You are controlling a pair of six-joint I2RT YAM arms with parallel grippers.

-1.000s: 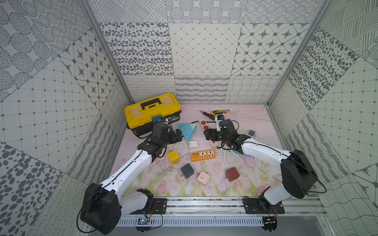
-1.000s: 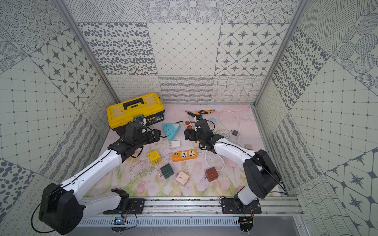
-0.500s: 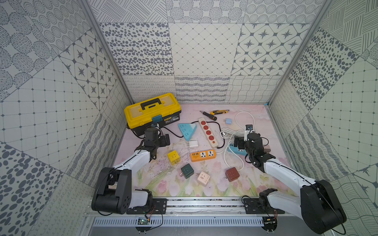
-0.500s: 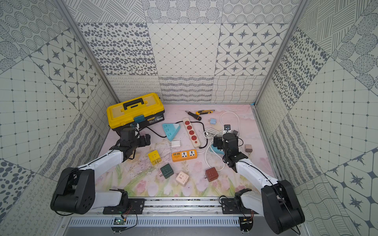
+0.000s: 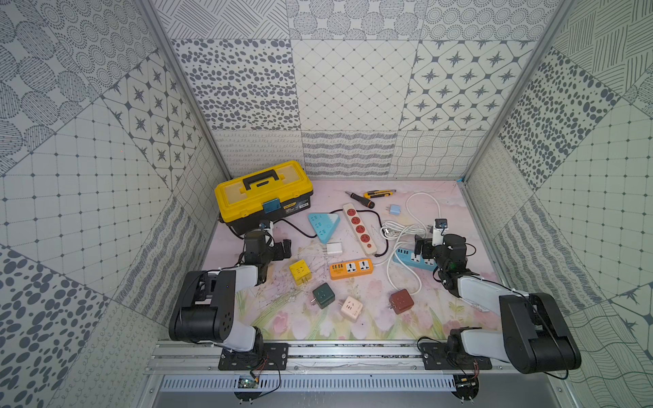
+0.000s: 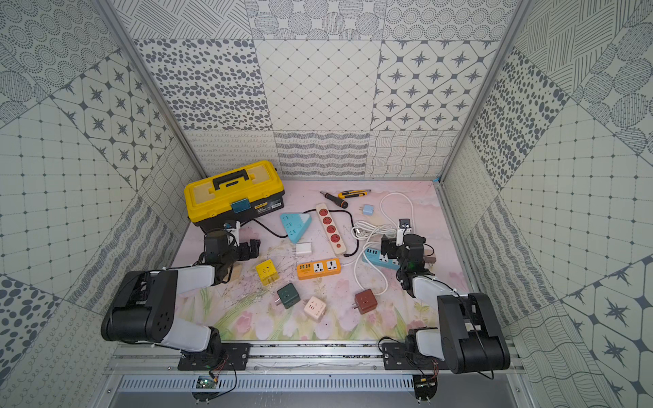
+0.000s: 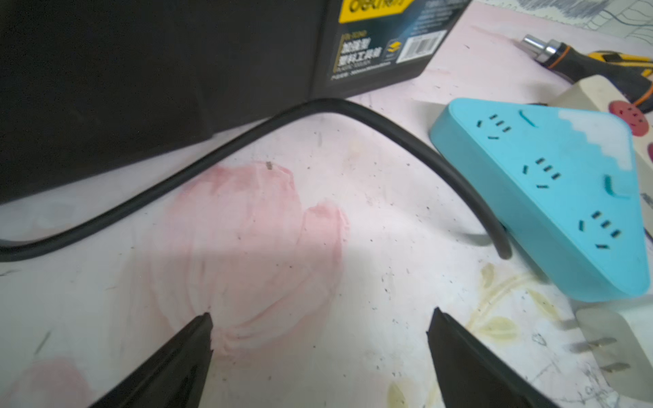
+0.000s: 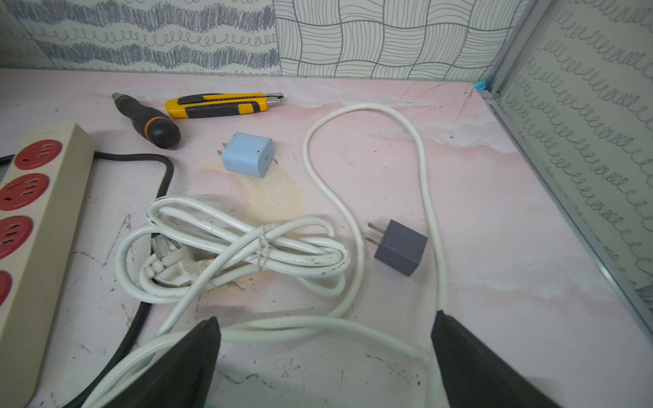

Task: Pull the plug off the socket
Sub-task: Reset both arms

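The beige socket strip (image 5: 359, 229) with red outlets lies mid-mat, and every outlet I can see on it is empty. Its black cord (image 7: 318, 106) runs past the toolbox. Which plug the task means I cannot tell. A grey plug (image 8: 399, 247) lies loose on the mat inside a loop of white cable (image 8: 247, 247). My left gripper (image 5: 283, 248) hovers open over bare mat, left of the teal triangular socket (image 7: 551, 183), in the left wrist view (image 7: 319, 328) too. My right gripper (image 5: 425, 247) is open over a blue strip (image 5: 410, 259); in its wrist view (image 8: 325, 332) only white cable lies on the mat under the open jaws.
A yellow toolbox (image 5: 263, 192) stands at the back left. A screwdriver (image 5: 360, 199), a utility knife (image 5: 380, 193) and a pale blue adapter (image 5: 394, 210) lie at the back. An orange strip (image 5: 351, 269) and several cube adapters, among them a yellow cube (image 5: 299, 272), sit in front.
Both arms have drawn back from the beige strip: the left toward the left wall, the right toward the right side over the blue strip. Both grippers are open.
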